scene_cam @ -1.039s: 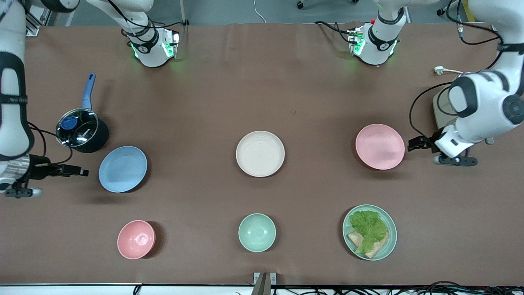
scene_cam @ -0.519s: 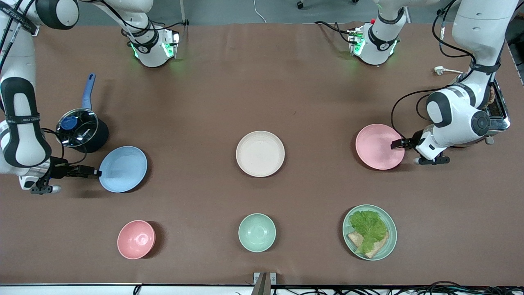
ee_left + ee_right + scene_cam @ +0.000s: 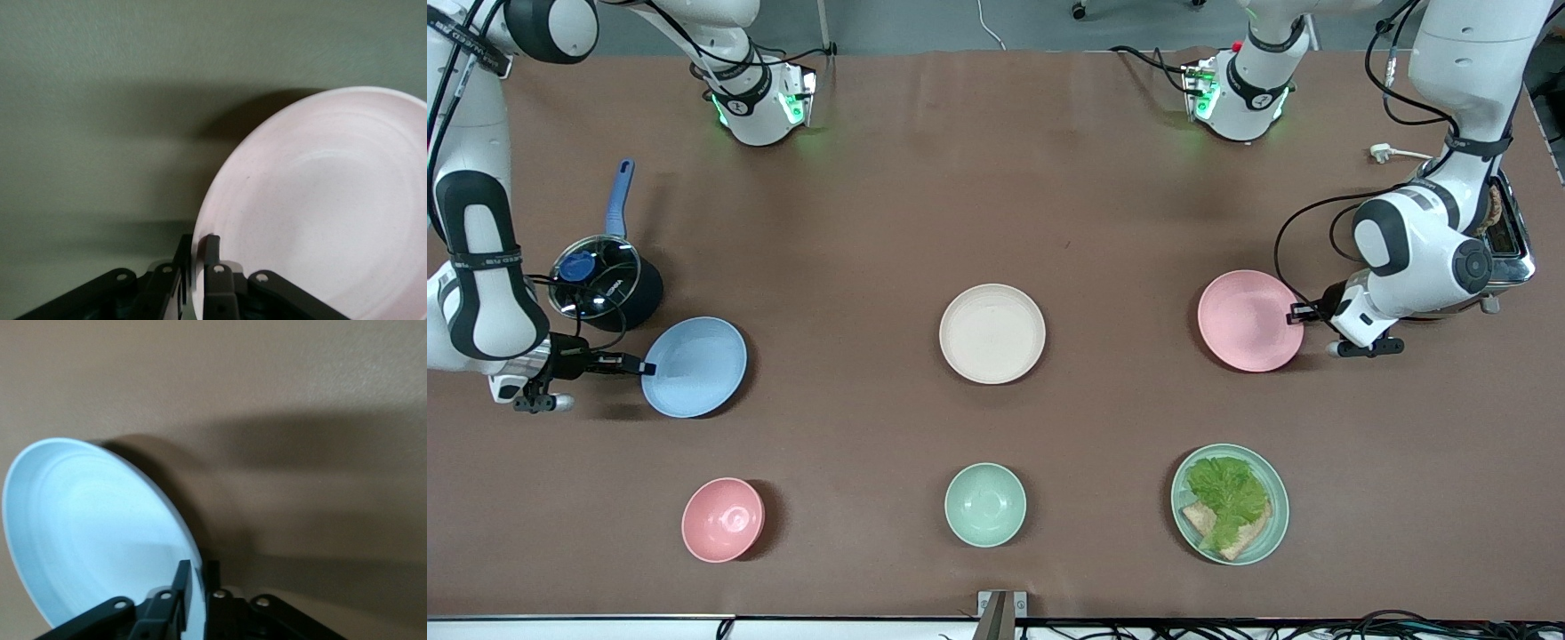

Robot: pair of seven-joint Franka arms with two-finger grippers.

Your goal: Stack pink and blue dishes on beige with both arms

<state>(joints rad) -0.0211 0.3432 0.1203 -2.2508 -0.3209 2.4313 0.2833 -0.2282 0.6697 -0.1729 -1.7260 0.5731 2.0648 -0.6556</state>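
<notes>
Your left gripper point(image 3: 1300, 313) is pinching the rim of the pale pink matte plate point(image 3: 1248, 320), and your right gripper point(image 3: 640, 366) is pinching the rim of the light blue matte plate point(image 3: 693, 366). That edge grip suits shallow dishes. Both grippers point steeply down. The cream-beige plate point(image 3: 991, 333) sits between them, bare.
</notes>
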